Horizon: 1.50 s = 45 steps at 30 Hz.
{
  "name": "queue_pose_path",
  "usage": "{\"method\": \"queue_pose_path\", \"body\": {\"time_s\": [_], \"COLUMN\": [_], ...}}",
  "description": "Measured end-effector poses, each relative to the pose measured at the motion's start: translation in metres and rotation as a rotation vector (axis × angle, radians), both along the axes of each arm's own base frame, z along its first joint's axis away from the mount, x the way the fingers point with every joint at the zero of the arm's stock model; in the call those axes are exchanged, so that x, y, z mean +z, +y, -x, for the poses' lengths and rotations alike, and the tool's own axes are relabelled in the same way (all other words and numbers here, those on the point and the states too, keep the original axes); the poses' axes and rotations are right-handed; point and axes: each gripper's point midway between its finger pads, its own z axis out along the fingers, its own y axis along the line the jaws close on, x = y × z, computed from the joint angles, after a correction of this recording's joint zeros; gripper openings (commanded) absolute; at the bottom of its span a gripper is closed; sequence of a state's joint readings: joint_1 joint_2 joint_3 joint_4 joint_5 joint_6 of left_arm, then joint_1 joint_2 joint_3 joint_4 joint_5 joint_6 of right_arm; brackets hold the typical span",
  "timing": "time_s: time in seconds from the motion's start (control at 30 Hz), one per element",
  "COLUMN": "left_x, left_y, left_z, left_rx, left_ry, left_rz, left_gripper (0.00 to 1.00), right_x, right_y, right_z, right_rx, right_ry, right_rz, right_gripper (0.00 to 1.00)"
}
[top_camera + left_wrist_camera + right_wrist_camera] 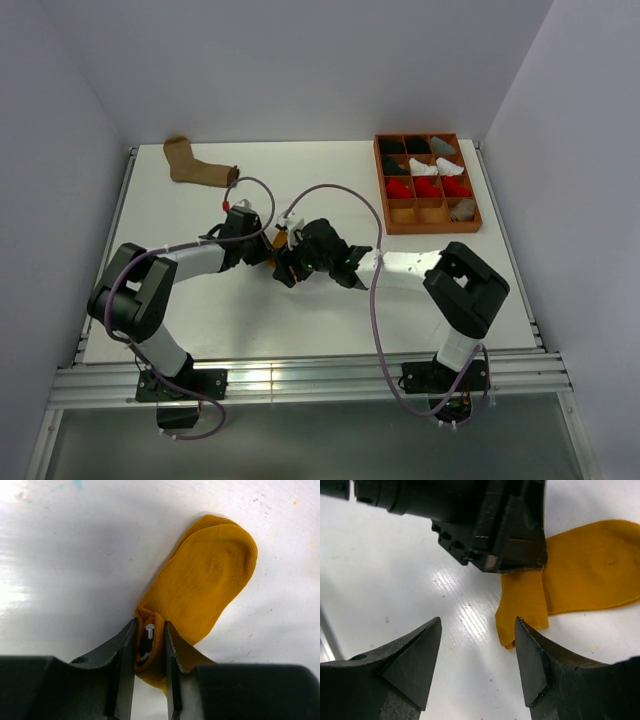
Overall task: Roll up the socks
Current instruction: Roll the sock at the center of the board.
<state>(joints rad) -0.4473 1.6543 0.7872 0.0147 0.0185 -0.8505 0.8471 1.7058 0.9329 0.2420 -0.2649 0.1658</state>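
Observation:
A mustard yellow sock (210, 580) lies flat on the white table, toe pointing away from my left gripper. My left gripper (150, 625) is shut on the sock's rolled cuff end, where a dark-and-white striped cuff shows inside the fold. From the right wrist the same sock (590, 565) lies at the right, with a folded flap beside my right fingertip (532, 645). My right gripper (477, 625) stands open at the flap's edge, nothing gripped between its fingers. From above, both grippers, left (265, 250) and right (290, 268), meet at mid-table and hide most of the sock (281, 241).
A brown sock with a darker cuff (193, 165) lies at the back left of the table. A brown compartment tray (428, 215) with black, red, white and grey rolled bundles stands at the back right. The left gripper's body (485, 520) fills the top of the right wrist view.

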Motion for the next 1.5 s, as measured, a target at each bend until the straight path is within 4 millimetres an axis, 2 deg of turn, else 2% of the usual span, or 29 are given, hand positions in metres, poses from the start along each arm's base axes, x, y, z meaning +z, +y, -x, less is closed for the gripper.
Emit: {"method": "queue_pose_path", "body": {"time_s": [0.1, 0.23, 0.43, 0.53, 0.57, 0.63, 0.67, 0.7, 0.97, 1.2, 1.5], "left_x": [0.0, 0.0, 0.0, 0.001, 0.001, 0.001, 0.001, 0.001, 0.003, 0.006, 0.009], "left_y": [-0.005, -0.011, -0.022, -0.025, -0.026, -0.027, -0.027, -0.027, -0.025, -0.024, -0.007], "left_z": [-0.002, -0.004, -0.008, -0.01, -0.01, -0.01, -0.01, -0.011, -0.012, -0.007, 0.009], "left_rx": [-0.028, -0.069, -0.128, -0.147, -0.151, -0.164, -0.167, -0.17, -0.203, -0.216, -0.18], "left_ry": [-0.005, -0.012, -0.016, -0.018, -0.02, -0.024, -0.028, -0.031, -0.06, -0.07, -0.073], "left_rz": [0.008, 0.018, 0.035, 0.042, 0.042, 0.039, 0.038, 0.036, 0.012, -0.003, -0.023], "left_gripper": [0.16, 0.16, 0.15, 0.16, 0.16, 0.19, 0.21, 0.27, 0.45, 0.52, 0.65], "right_x": [-0.003, -0.011, -0.038, -0.046, -0.048, -0.049, -0.049, -0.048, -0.046, -0.045, -0.046], "right_y": [0.002, -0.005, -0.011, -0.013, -0.013, -0.011, -0.01, -0.009, -0.008, -0.008, -0.006], "right_z": [0.0, -0.014, -0.02, -0.02, -0.021, -0.022, -0.022, -0.021, -0.024, -0.023, -0.025], "right_rx": [-0.022, -0.074, -0.087, -0.085, -0.083, -0.078, -0.075, -0.068, 0.002, 0.071, 0.113], "right_ry": [-0.075, -0.139, -0.141, -0.14, -0.142, -0.14, -0.137, -0.134, 0.014, 0.203, 0.389], "right_rz": [0.054, 0.117, 0.199, 0.223, 0.226, 0.229, 0.228, 0.226, 0.154, 0.058, -0.027], "right_gripper": [0.67, 0.65, 0.56, 0.4, 0.27, 0.15, 0.05, 0.01, 0.0, 0.0, 0.0]}}
